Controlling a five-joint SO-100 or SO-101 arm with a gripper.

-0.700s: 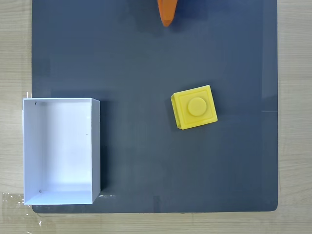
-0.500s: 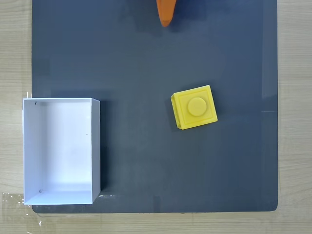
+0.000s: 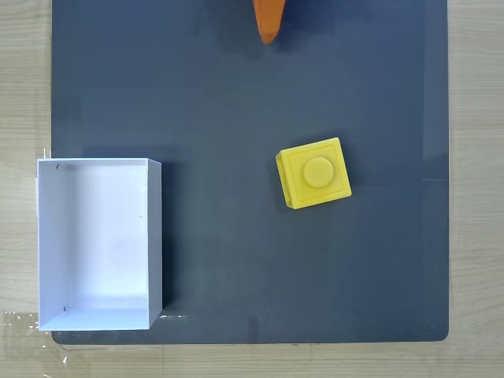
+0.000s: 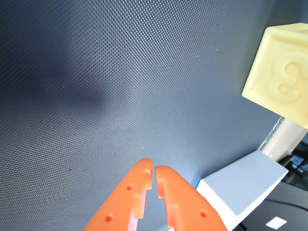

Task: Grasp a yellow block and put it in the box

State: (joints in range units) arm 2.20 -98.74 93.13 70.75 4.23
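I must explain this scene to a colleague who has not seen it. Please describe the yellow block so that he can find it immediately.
In the fixed view, a dark grey mat covers most of the wooden table. A white box sits at the mat's lower left; the yellow block lies apart from it, right of centre, slightly rotated. It is the one bright yellow cube, with a round raised stud on top.

Yellow block (image 3: 313,173) sits apart from box (image 3: 98,242).

End effector (image 3: 268,31) tip sits just as high at the top edge in the fixed view as 0.7 s ago.
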